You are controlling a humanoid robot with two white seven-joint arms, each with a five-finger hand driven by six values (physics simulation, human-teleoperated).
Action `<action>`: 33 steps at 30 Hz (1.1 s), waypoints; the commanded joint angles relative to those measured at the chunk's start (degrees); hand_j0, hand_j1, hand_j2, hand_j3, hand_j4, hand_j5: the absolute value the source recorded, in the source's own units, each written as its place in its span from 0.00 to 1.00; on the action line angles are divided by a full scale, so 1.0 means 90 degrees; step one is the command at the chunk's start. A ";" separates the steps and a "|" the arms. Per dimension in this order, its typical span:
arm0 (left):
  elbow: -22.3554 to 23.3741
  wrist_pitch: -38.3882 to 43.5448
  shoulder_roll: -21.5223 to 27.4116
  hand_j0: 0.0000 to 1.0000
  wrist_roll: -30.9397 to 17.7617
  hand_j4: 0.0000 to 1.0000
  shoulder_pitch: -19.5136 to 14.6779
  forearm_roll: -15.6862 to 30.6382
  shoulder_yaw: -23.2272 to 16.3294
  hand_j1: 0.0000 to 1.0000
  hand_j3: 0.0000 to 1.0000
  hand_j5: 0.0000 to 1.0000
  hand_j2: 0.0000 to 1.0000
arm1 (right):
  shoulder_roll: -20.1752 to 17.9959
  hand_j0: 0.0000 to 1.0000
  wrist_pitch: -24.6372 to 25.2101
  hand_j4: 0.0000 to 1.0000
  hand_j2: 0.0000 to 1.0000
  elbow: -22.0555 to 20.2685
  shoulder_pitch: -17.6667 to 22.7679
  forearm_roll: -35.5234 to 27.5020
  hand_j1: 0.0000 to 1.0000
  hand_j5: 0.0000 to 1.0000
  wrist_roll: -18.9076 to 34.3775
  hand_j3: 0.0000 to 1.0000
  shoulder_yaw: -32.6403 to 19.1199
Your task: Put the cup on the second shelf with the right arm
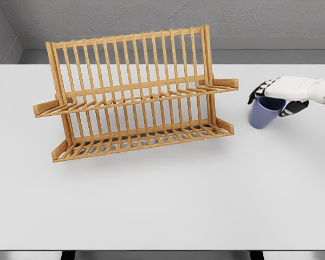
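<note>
Grey walls stood behind your white tabletop (162, 206). Your right hand's dark fingers (258, 91) were curled over the rim of the blue cup (262, 112), gripping it from above at the right of the tabletop, tilted, its base seemingly just off the surface. Outward from there, your white right arm ran off the right edge; your left arm was out of view. The wooden rack (135, 92) stood near the cup's left. I'd judge you were at the carrying step: next you needed to raise the cup and bring it left over the upper shelf (151, 97).
</note>
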 commanded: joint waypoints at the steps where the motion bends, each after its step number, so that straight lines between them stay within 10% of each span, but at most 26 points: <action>1: 0.0001 0.0000 0.0000 1.00 0.0002 1.00 0.0000 0.0001 -0.0001 1.00 1.00 1.00 1.00 | 0.0005 0.67 0.0017 0.67 0.67 0.0009 0.0000 -0.0041 0.67 0.67 0.0000 0.67 0.0004; 33: 0.0001 0.0000 0.0000 1.00 -0.0007 1.00 0.0000 0.0001 -0.0001 1.00 1.00 1.00 1.00 | -0.0005 0.65 0.0017 0.65 0.65 -0.0323 -0.0664 -0.0080 0.65 0.65 0.0000 0.65 -0.0836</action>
